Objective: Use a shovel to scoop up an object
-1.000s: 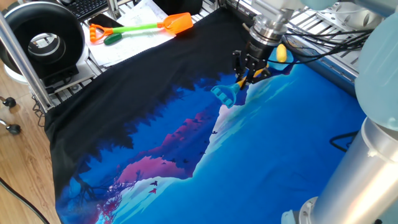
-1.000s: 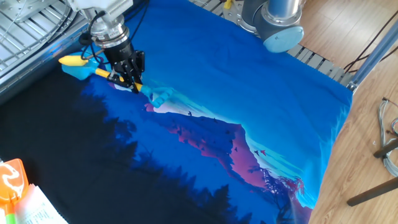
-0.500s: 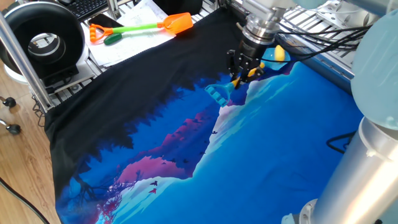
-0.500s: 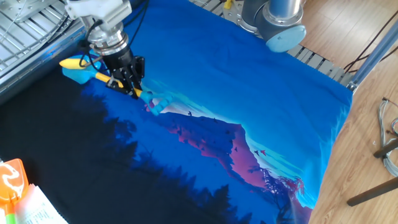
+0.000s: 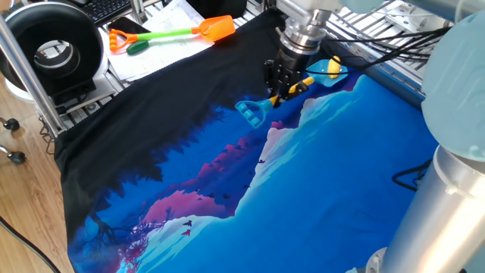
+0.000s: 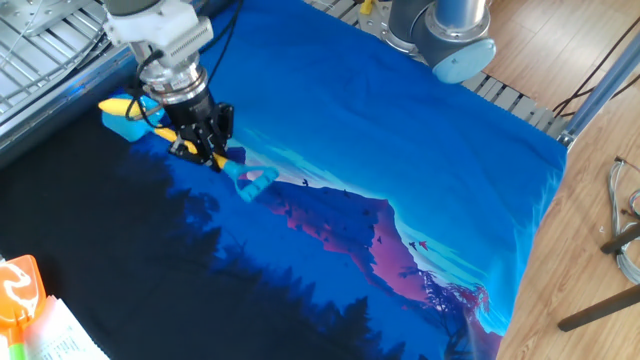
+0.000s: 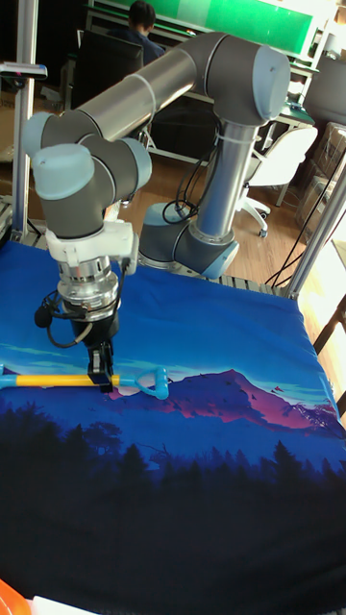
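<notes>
**Inspector:** While the object [image 5: 333,67] rides on the shovel [image 5: 292,89] blade, at two o'clock from the gripper [image 5: 277,92], keep that blade level.

**Operator:** And the grip?

**Inspector:** Clamped on the yellow shaft near the handle. Move slowly over the cloth [image 5: 341,174].

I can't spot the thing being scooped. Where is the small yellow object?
In both fixed views the yellow object sits on the shovel's light-blue blade, at the cloth's far edge, beyond the pincer gripping the shaft.
</notes>
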You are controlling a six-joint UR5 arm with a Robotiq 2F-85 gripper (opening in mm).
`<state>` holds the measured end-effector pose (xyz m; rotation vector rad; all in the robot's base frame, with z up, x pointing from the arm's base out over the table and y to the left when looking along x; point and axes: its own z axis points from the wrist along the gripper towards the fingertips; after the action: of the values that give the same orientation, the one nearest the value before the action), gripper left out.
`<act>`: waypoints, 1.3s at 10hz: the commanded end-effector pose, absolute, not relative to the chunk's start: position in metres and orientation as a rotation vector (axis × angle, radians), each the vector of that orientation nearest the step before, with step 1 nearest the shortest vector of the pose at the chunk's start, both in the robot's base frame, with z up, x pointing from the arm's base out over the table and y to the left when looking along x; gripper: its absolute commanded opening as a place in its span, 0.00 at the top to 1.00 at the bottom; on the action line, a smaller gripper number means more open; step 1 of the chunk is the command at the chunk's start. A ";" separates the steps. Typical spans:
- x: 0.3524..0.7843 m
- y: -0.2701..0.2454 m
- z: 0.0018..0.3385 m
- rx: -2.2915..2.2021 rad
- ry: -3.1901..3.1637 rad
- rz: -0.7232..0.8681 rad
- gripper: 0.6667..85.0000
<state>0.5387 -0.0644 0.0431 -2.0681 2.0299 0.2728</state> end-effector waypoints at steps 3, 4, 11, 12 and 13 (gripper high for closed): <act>0.561 -0.037 0.051 -2.006 2.072 0.272 0.99; 0.564 -0.032 0.051 -1.995 2.080 0.275 0.99; 0.580 -0.019 0.047 -1.947 2.146 0.240 0.99; 0.582 -0.019 0.045 -1.947 2.152 0.226 0.99; 0.587 -0.019 0.043 -1.939 2.159 0.207 0.98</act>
<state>0.5771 -0.0220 0.0446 -1.9696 2.1426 0.2309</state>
